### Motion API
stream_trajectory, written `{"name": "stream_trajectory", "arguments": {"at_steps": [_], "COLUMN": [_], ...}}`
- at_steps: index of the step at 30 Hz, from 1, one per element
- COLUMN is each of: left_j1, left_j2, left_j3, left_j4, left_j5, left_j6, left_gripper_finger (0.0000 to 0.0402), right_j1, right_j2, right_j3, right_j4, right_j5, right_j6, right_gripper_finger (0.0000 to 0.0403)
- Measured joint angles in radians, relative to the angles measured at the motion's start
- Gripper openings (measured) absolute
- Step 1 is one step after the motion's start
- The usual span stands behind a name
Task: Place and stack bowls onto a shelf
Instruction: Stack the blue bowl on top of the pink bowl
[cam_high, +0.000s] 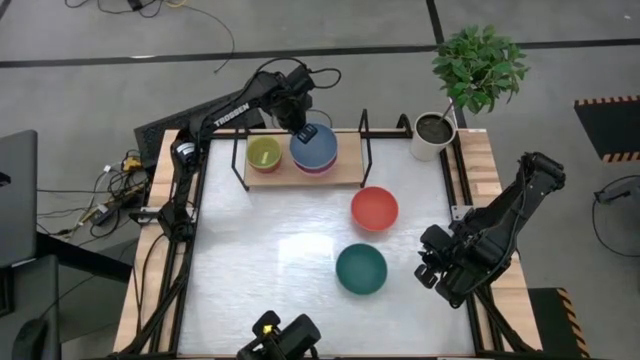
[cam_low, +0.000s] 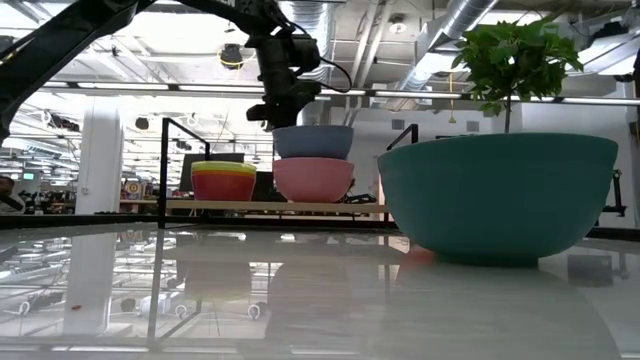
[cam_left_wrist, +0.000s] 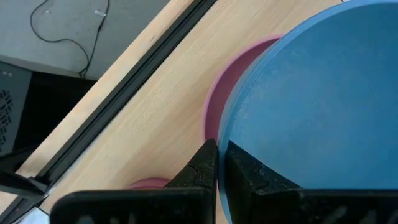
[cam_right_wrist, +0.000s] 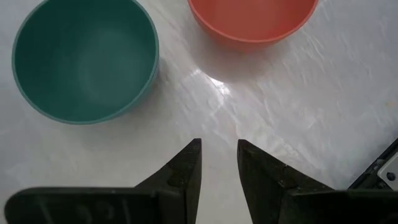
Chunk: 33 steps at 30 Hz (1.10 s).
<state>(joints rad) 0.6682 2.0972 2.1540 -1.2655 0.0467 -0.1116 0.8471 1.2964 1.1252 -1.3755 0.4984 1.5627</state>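
High view: left end effector (cam_high: 306, 132) clamped on blue bowl (cam_high: 318, 150) rim, stacked atop pink bowl (cam_low: 313, 178) on shelf (cam_high: 345, 172), upper centre. Right end effector (cam_high: 430, 268) apart, lower right, nr teal bowl (cam_high: 361, 268).

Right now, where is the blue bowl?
In the high view the blue bowl sits on the shelf at the table's far side, stacked on the pink bowl, right of the small yellow bowl. The left gripper pinches its rim.
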Motion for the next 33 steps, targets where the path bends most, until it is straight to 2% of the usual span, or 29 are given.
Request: {"name": "stream_trajectory", "arguments": {"at_steps": [23,33], "left_j1": [0.0,0.001], "left_j2": [0.0,0.053], "left_j3": [0.0,0.0], "left_j4": [0.016,0.0], "left_j5": [0.0,0.001], "left_j6": [0.028,0.049], "left_gripper_finger": [0.0,0.0], "right_j1": [-0.02,-0.019], "right_j2": [0.0,0.0], "right_j3": [0.0,0.0], "right_j4": [0.0,0.011], "right_j5": [0.0,0.0], "right_j6": [0.0,0.0], "right_gripper_finger": [0.0128,0.0128]}}
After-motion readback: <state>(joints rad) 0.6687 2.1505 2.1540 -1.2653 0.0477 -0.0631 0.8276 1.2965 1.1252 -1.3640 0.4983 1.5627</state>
